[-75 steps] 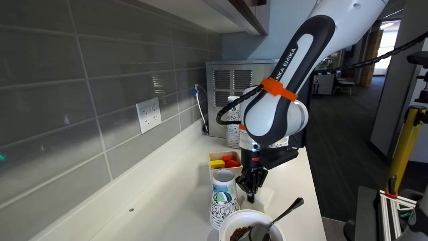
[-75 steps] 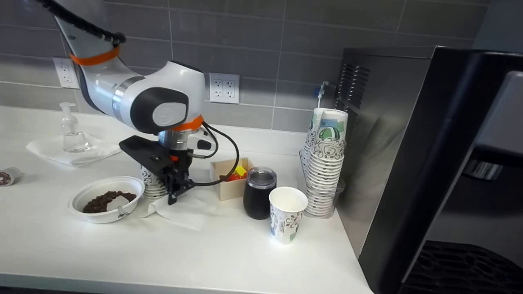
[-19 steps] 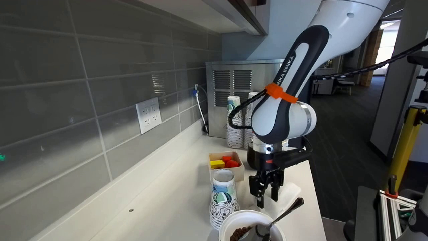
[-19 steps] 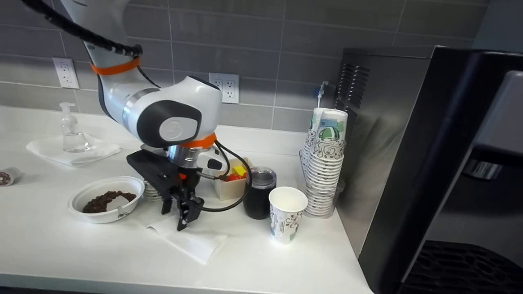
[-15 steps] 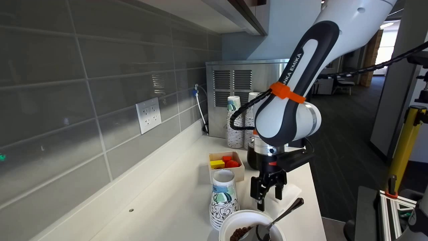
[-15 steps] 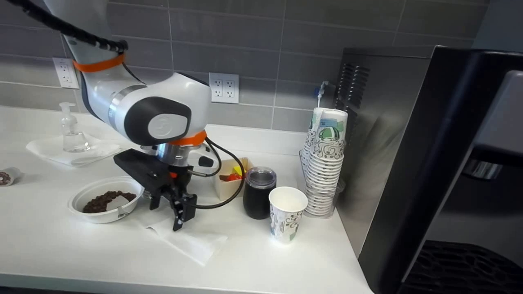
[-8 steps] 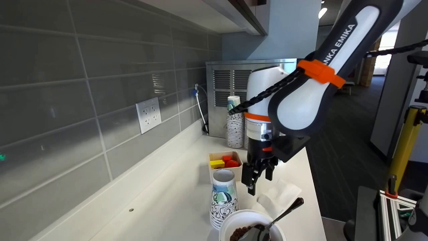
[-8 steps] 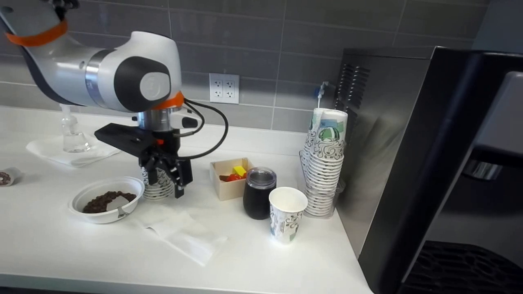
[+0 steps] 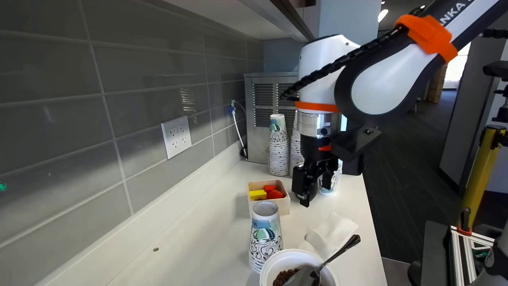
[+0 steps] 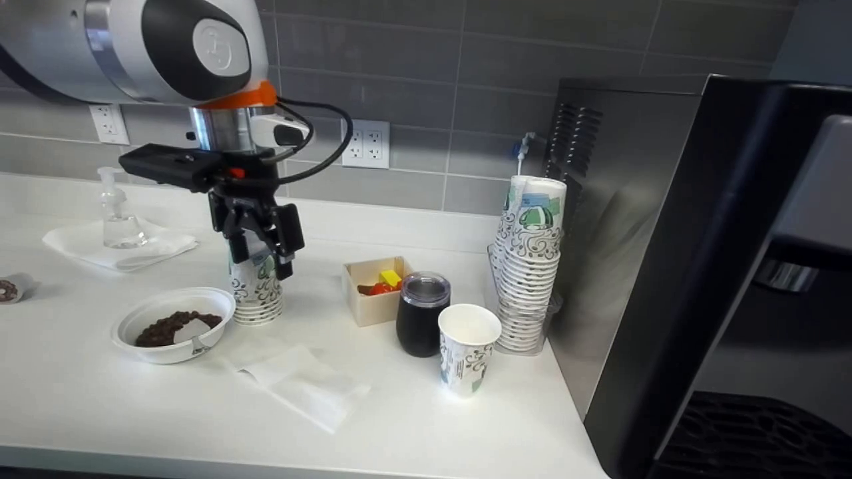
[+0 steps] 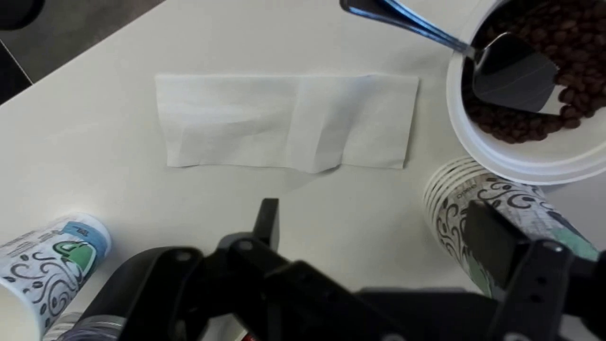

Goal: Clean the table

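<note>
Surface, 1: smooth, off-white, straight along its near edge; spans the scene left to right at the foot of a glossy grey tiled wall with 2 white outlet plates.
Cylinder, 1: small, pale, brown at its round end; on its side, cut off at the left.
Bottle, 1: clear, white pump; upright, far left, on 1 thin white sheet.
Bowl, 1: white, round; holds brown pellets, too many to count, and 1 metal spoon, handle over the rim.
Pincer, 1: black, two fingers, pointing down, raised clear of the surface; fingers spread wide, holding nothing.
Small stack, 1: printed cups nested rims down, just right of the bowl and farther.
Napkin, 1: white, thin, creased; lies flat, nearer than the small stack.
Box, 1: pale, square, wood-toned; holds 1 yellow block and at least 2 red pieces.
Tumbler, 1: black, rounded, clear lid; just right of the box.
Cup, 1: swirl-printed, upright; just beside the tumbler, nearer.
Tall stacks, 2: swirl-printed cups, nested rims down; far right.
Machine, 1: steel side with vent slots, black front; right end.
</note>
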Available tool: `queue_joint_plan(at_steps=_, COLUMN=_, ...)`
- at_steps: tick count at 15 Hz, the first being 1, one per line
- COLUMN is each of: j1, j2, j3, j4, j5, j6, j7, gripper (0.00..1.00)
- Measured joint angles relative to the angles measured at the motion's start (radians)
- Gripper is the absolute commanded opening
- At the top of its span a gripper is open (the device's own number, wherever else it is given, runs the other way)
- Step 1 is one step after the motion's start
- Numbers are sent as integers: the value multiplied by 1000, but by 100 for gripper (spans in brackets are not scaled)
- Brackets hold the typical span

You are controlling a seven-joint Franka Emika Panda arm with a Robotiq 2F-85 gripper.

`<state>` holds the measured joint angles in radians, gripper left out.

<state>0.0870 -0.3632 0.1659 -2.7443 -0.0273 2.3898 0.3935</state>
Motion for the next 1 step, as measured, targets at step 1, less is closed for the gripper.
queue_joint_plan(at_steps=1, j1=-1, j2=-19, j3=-1, j4=1, j5=1, j6=-20, j7=-1, gripper=100)
